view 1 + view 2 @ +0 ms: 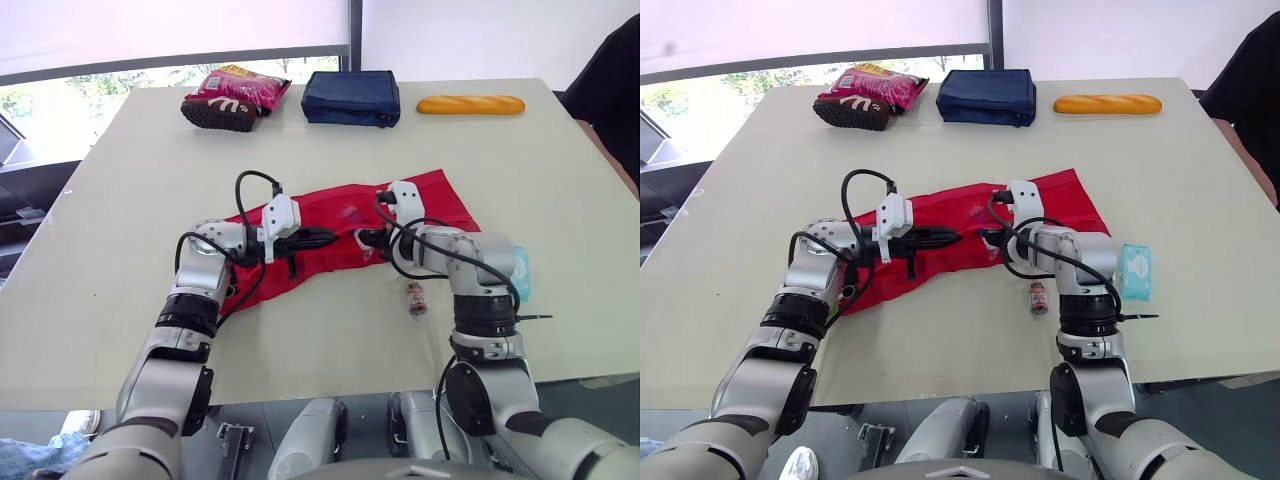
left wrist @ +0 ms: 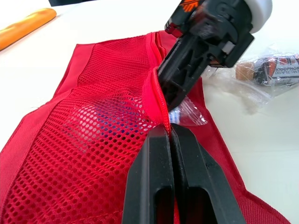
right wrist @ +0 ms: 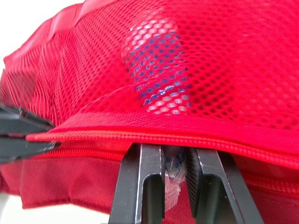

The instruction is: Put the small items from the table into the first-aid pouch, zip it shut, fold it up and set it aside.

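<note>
Left claw pinches the pouch lip; right claw opposite seemingly grips a clear packet, which could snag.

Pale, matte counter, broad, its far edge toward the window. Green foliage outside in bright daylight. White roller blind drawn down over the upper pane. Dark vertical frame post; plain white surface to its right. Grey floor below the counter's near edge. Light even and soft.
</note>
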### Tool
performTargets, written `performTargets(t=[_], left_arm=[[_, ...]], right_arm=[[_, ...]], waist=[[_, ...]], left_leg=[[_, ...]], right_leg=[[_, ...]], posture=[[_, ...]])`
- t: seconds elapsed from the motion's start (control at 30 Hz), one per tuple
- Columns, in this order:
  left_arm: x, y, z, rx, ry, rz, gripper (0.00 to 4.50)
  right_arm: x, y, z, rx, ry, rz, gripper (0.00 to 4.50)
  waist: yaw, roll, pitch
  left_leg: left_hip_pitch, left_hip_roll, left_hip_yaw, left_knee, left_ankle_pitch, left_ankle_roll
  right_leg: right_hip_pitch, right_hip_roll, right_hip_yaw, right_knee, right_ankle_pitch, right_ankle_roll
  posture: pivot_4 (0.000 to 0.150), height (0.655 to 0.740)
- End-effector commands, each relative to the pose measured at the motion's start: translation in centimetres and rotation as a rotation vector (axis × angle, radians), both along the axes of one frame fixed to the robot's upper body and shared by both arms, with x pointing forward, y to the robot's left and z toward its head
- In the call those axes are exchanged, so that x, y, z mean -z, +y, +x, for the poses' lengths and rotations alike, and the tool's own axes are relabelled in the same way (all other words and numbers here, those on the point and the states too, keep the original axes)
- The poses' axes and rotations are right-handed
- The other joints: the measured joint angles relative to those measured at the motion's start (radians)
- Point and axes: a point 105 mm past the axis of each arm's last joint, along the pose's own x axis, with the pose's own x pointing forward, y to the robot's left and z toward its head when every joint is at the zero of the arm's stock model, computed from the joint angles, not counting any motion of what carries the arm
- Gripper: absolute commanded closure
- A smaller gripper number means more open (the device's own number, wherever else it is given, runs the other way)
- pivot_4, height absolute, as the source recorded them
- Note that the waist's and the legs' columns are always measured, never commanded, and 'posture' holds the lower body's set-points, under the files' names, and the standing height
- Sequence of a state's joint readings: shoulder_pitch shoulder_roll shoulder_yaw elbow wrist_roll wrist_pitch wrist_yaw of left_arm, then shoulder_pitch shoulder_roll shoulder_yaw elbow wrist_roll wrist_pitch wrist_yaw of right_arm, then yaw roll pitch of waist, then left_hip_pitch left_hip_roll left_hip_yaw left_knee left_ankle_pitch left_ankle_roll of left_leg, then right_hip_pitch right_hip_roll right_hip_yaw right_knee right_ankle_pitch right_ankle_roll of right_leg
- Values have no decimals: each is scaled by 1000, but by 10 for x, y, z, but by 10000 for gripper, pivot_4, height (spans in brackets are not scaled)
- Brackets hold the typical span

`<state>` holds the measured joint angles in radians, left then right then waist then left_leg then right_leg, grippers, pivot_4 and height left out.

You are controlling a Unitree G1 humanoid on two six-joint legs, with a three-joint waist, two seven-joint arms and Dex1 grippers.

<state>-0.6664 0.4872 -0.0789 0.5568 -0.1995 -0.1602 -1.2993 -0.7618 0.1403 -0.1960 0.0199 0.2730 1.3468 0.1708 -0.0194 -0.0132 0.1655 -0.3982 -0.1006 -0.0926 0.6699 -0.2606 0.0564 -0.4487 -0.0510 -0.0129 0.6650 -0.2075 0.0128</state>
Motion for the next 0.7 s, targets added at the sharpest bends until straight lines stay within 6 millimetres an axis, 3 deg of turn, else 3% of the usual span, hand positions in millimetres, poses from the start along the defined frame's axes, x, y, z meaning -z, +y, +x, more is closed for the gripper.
performTargets(t=[0.03, 0.7], left_arm=[[-14, -7, 1, 19, -67, -21, 45000], [-17, -23, 10, 37, -93, -29, 45000]], right_arm=[[-42, 81, -25, -188, -45, 170, 44550], [-38, 98, -36, -311, -115, 190, 44550]], waist=[[0, 0, 0], [-19, 0, 0]], left_leg=[[0, 0, 0, 0, 0, 0], [0, 0, 0, -1, 0, 0]], right_leg=[[0, 0, 0, 0, 0, 0], [0, 0, 0, 0, 0, 0]], posture=[[1500, 7395], [1500, 7395]])
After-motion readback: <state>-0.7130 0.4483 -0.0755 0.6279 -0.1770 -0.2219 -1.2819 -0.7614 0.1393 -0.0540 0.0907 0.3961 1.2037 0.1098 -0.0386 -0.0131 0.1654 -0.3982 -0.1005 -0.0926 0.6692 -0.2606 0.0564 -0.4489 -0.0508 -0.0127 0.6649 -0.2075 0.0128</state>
